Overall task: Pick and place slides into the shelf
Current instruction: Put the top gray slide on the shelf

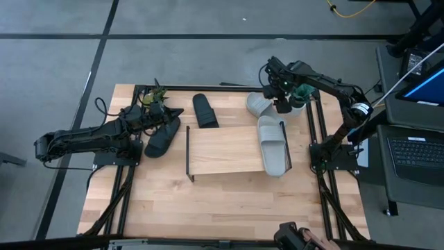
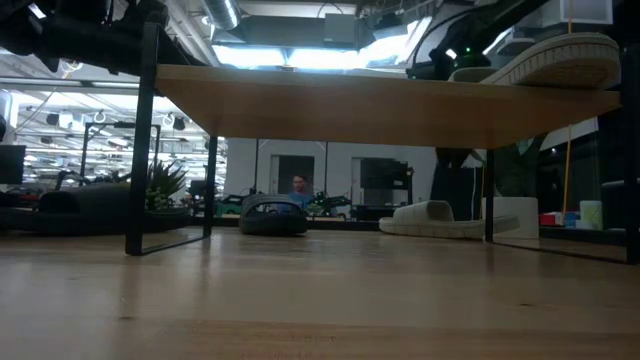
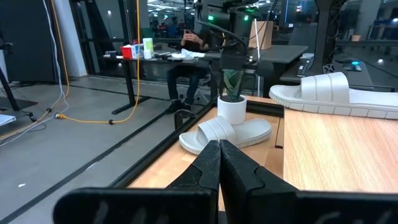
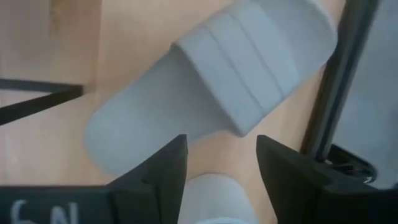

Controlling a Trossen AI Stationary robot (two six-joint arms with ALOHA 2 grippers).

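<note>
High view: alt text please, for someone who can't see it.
Seen from above, the right hand hangs open over a light grey slide sandal at the wooden table's far right, while its mate lies on the low light-wood shelf. The left hand, shut, sits over one matte black slide sandal; the other black sandal lies beside the shelf.
</note>
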